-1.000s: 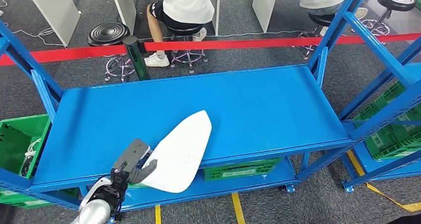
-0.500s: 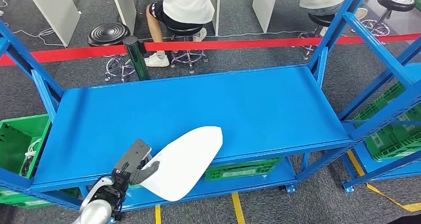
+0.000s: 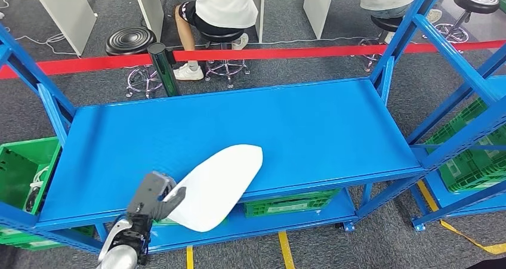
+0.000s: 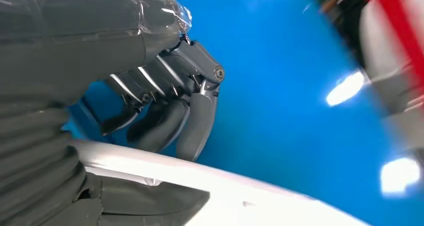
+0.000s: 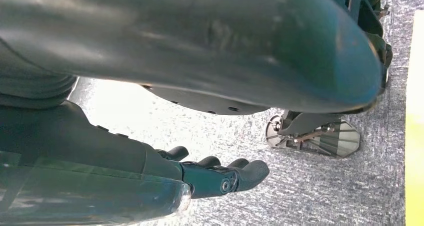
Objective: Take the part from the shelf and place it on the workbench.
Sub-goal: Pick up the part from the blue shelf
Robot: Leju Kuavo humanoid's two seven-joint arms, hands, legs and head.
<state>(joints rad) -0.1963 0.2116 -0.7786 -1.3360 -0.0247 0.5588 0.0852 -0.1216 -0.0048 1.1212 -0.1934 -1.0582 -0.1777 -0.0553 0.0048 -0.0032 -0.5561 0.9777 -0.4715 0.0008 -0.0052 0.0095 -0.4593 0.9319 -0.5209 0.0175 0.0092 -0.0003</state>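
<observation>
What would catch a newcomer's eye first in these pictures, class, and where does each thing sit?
First the white part, lying across the near edge of the bright blue shelf, its near end gripped by the left hand. Beyond the shelf a red barrier tape crosses the grey floor, with a seated person behind it.

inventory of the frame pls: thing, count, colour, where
part: 1, white, near edge of the shelf, overhanging it, held by the left hand
shelf: 1, blue, centre, with a lower deck under it
crates: at least 3, green; one at the left, one on the lower deck, some in the rack at the right
barrier tape: 1, red, running across behind the shelf, on a dark post
stools: several, black, behind the tape
people: 2, seated, light tops, far side
floor: grey carpet, yellow line marks
left hand: grips the part's near end, fingers over its rim in the left wrist view
right hand: hangs above the floor, holds nothing, fingers lightly curled
</observation>
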